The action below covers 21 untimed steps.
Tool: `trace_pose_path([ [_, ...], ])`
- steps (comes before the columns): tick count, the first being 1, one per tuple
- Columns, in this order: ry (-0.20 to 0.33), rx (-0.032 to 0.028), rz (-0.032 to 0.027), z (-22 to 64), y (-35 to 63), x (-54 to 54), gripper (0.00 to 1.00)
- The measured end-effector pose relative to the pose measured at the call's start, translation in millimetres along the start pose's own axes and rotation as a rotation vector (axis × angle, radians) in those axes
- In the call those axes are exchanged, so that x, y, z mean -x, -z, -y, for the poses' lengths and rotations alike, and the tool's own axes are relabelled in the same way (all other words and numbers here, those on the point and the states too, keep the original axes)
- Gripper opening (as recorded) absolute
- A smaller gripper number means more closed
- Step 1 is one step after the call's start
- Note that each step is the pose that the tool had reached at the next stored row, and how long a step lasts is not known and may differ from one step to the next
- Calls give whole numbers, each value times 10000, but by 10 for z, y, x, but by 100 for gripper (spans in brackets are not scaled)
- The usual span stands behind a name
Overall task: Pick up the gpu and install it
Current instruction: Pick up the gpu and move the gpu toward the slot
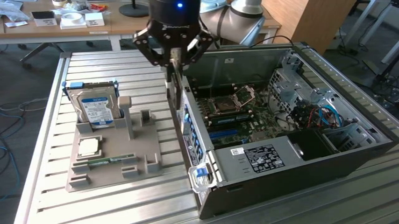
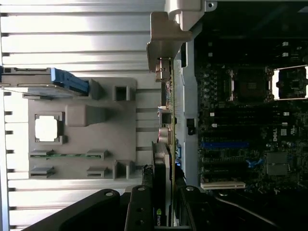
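Black gpu (image 1: 176, 86) edge-on, pinched in the hand (image 1: 174, 59), lower end lost against the case wall (image 1: 190, 140)

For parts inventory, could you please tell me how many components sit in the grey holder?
3: hard drive upright at one end, CPU flat in the middle, green memory stick lying beside the CPU. None seems hidden.

On the table (image 1: 93, 205), a parts holder (image 1: 146, 156) sits toward the exterior view's left edge, with an open computer case (image 1: 349, 158) just beside it on the right and a motherboard (image 1: 249, 114) in it. In the holder, a hard drive (image 1: 96, 109) stands upright at the far left corner, a processor chip (image 1: 89, 147) lies in front of it, and a memory stick (image 1: 106, 162) lies nearer still. The gpu (image 1: 177, 88) hangs edge-on in the gripper (image 1: 175, 58), over the gap between holder and case.
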<state>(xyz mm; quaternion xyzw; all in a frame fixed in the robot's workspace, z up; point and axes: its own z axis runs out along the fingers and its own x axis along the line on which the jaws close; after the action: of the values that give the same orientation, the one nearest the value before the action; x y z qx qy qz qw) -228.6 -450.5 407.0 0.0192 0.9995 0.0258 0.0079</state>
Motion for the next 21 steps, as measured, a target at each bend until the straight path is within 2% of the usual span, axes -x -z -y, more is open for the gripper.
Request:
trace_pose_path([
  [21, -2, 89, -4, -36, -16, 952, 27],
])
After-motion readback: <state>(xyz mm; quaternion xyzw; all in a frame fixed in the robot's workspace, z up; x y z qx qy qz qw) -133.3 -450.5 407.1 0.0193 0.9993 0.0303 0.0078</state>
